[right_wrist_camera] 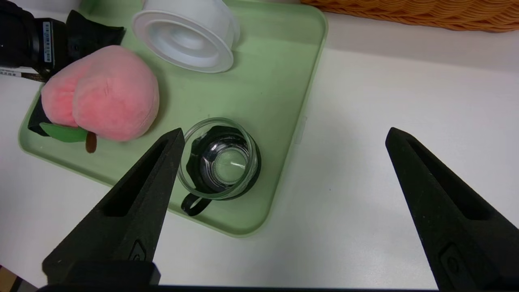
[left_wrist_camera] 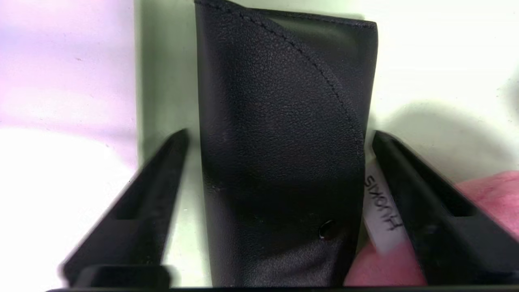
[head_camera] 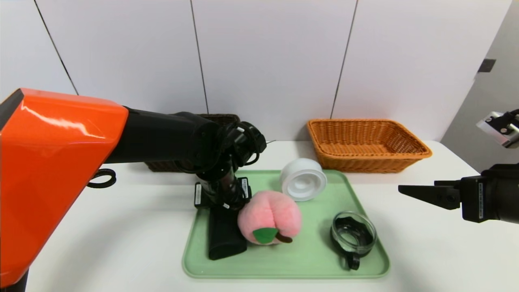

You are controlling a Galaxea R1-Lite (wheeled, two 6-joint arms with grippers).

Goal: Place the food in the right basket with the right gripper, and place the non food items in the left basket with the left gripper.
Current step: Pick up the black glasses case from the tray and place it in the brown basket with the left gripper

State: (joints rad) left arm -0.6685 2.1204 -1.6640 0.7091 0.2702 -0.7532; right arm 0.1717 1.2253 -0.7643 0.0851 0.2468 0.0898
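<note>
Your left claw [left_wrist_camera: 279, 138] is down over the black pouch [head_camera: 225, 237] at the nine o'clock edge of the green tray [head_camera: 316, 269], its two fingers standing either side of the pouch with a sliver of gap on each flank, so it straddles the pouch without a grip yet. One finger [left_wrist_camera: 409, 190] sits just beside the plush peach [head_camera: 269, 221], which leans against the pouch's three o'clock side with its white label between them. Judging by its grained, stitched skin, the pouch will be light, soft and likely to buckle, so pinch it across its narrow width near the end under your claw and expect it to droop when lifted; watch that the peach or its label does not get caught in the squeeze. The dark brown basket [head_camera: 221, 119] waits at eleven o'clock, mostly hidden behind your left arm. The white container [head_camera: 303, 179] lies tipped on its side at the tray's twelve o'clock, rigid and smooth, so probably slippery. The glass cup [head_camera: 353, 234] stands at four o'clock; treat it as fragile and take it by the rim or the black handle. Your right claw [right_wrist_camera: 284, 136] hangs wide open and empty above the tabletop [head_camera: 425, 243] at three o'clock, clear of the tray, with the orange basket [head_camera: 367, 142] at one o'clock.
</note>
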